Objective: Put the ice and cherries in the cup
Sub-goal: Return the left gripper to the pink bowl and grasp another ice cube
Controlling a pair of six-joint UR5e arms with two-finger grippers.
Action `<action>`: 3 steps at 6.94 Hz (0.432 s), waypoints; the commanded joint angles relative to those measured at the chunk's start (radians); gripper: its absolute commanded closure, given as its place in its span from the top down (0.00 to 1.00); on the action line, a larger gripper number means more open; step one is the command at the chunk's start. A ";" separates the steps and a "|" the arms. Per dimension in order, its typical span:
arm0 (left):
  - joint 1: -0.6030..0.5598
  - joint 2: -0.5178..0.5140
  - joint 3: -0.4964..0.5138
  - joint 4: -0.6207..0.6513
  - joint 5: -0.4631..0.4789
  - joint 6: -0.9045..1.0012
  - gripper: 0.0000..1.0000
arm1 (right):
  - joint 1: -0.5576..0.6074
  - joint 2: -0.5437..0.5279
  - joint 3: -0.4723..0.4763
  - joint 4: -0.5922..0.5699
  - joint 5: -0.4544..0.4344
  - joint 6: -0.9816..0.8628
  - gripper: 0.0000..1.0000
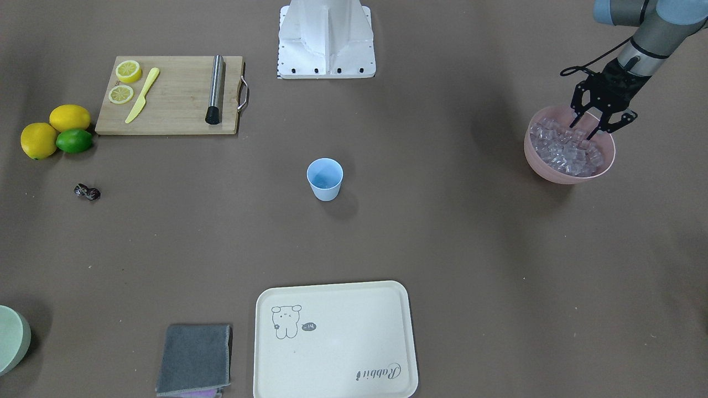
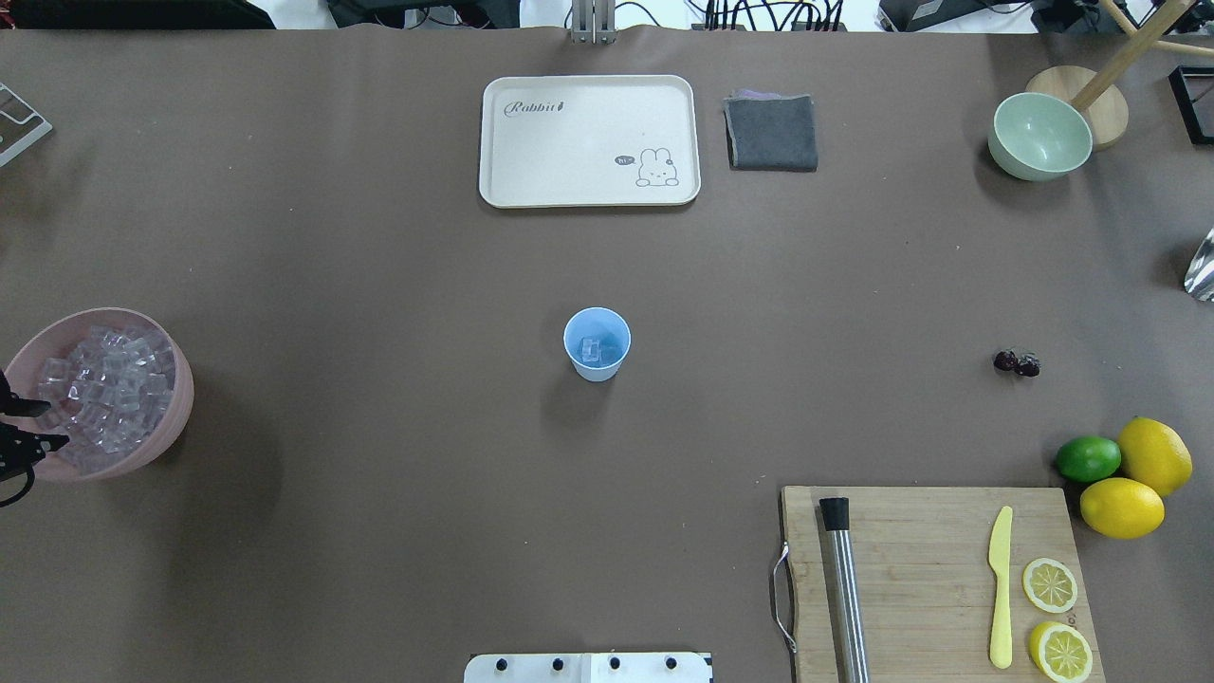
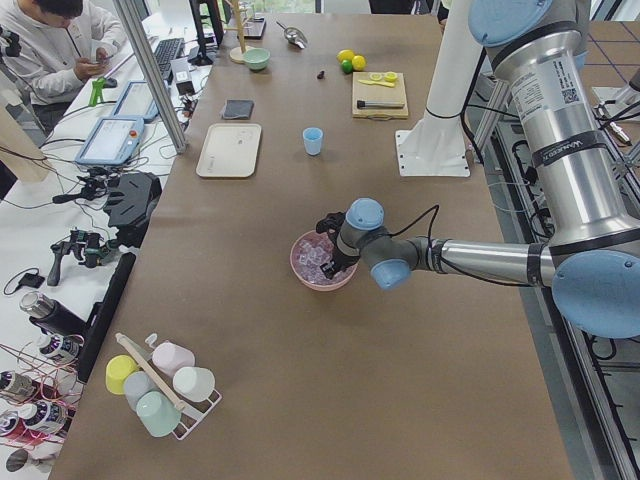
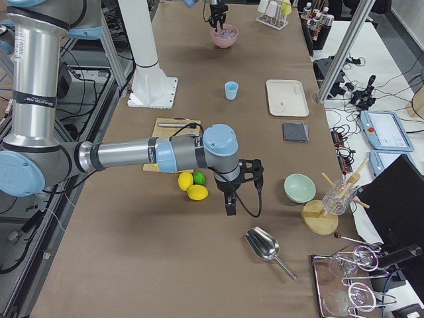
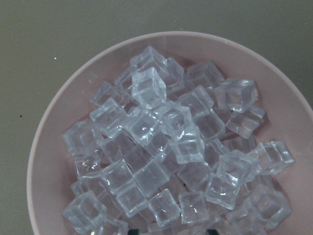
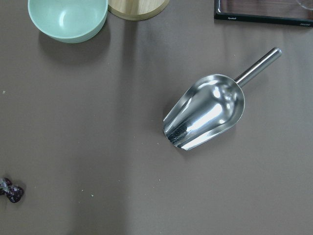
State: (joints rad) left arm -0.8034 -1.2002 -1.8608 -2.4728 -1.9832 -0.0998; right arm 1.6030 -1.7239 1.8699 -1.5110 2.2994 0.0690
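Observation:
The light blue cup (image 1: 324, 178) stands upright mid-table and holds one ice cube (image 2: 591, 351). Many clear ice cubes (image 5: 166, 147) fill the pink bowl (image 1: 553, 171) at the table's left end. My left gripper (image 1: 584, 130) is open, fingers down at the near part of the ice pile; its tips just show at the bottom edge of the left wrist view. The dark cherries (image 2: 1016, 362) lie on the table on my right, also at the right wrist view's lower left (image 6: 11, 190). My right gripper (image 4: 228, 199) hovers beyond the lemons; it is open.
A wooden cutting board (image 2: 929, 579) carries a steel muddler, a yellow knife and lemon halves. Two lemons and a lime (image 2: 1089, 458) sit beside it. A cream tray (image 2: 588, 140), grey cloth (image 2: 772, 133), pale green bowl (image 2: 1039, 136) and metal scoop (image 6: 205, 112) lie farther out.

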 commanded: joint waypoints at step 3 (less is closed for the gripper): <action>0.038 -0.001 0.025 0.003 0.047 0.000 0.53 | -0.002 0.000 -0.002 0.000 0.000 0.000 1.00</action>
State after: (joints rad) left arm -0.7801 -1.2000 -1.8428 -2.4715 -1.9513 -0.0997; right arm 1.6026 -1.7242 1.8691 -1.5110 2.2994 0.0690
